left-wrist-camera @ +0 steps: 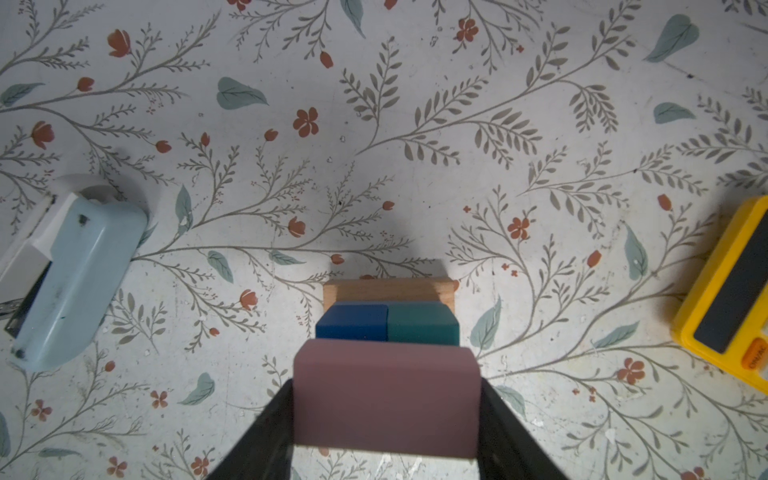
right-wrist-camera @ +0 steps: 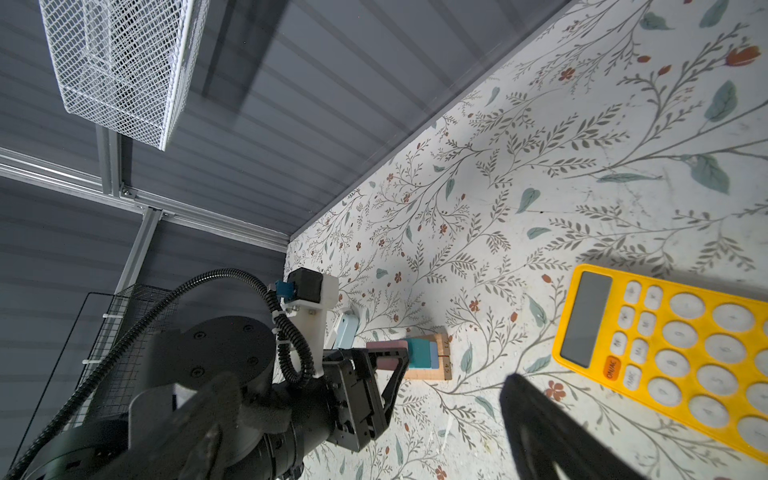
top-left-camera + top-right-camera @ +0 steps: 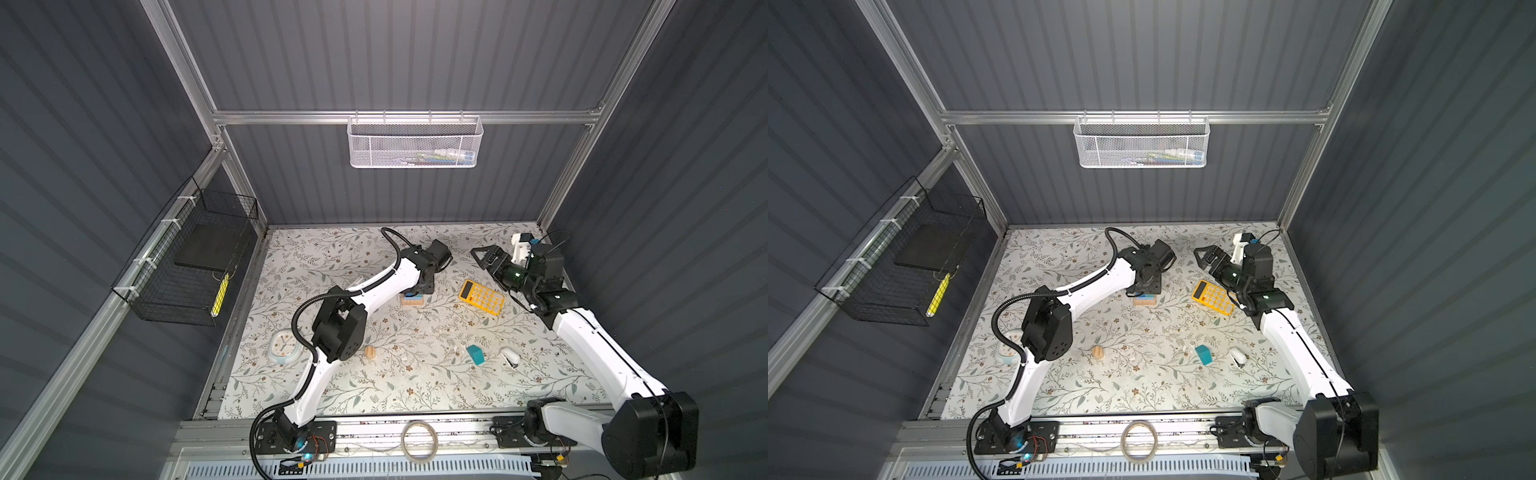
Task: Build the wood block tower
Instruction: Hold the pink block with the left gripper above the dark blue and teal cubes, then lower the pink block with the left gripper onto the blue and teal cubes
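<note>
The wood block tower stands mid-table: tan bars at the base, then a dark blue block and a teal block side by side. My left gripper points down over it, shut on a pink block that sits just above or on those two; I cannot tell if it touches. My right gripper hangs open and empty behind the calculator. A loose teal block and a small tan piece lie nearer the front.
A yellow calculator lies right of the tower. The pale stapler lies beside the loose teal block. A round clock sits front left. A tape roll rests on the front rail.
</note>
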Robot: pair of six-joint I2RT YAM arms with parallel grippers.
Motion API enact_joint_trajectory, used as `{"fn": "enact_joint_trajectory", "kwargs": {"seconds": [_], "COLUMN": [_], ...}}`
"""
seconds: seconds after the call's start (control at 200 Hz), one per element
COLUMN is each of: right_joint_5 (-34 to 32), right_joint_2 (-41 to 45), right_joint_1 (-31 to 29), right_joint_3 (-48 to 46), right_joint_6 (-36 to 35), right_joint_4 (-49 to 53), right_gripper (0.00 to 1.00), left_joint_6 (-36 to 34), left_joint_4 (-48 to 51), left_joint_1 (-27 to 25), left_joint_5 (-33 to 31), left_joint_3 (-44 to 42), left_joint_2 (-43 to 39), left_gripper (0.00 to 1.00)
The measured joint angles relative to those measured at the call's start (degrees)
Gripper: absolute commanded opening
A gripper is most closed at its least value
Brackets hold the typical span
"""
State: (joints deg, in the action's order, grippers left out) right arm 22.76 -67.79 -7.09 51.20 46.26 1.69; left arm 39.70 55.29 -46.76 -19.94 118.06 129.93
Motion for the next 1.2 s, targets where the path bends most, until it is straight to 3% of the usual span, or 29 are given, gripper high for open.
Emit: {"fn": "enact_joint_trajectory", "kwargs": {"seconds": [1.201], "right_joint_5": [0.0], "right_joint_2": [0.0], "right_joint_1": [0.2], "right_joint_3": [0.0], "right_joint_6": [0.0], "right_joint_4": [0.0], "right_gripper": [0.99], "left_joint_6": [0.7], "left_joint_4": [-0.5], "left_joint_1": [0.1], "left_joint_5": [-0.9], "left_joint_3": [0.9], "left_joint_2": [1.6], "left_gripper": [0.60]}}
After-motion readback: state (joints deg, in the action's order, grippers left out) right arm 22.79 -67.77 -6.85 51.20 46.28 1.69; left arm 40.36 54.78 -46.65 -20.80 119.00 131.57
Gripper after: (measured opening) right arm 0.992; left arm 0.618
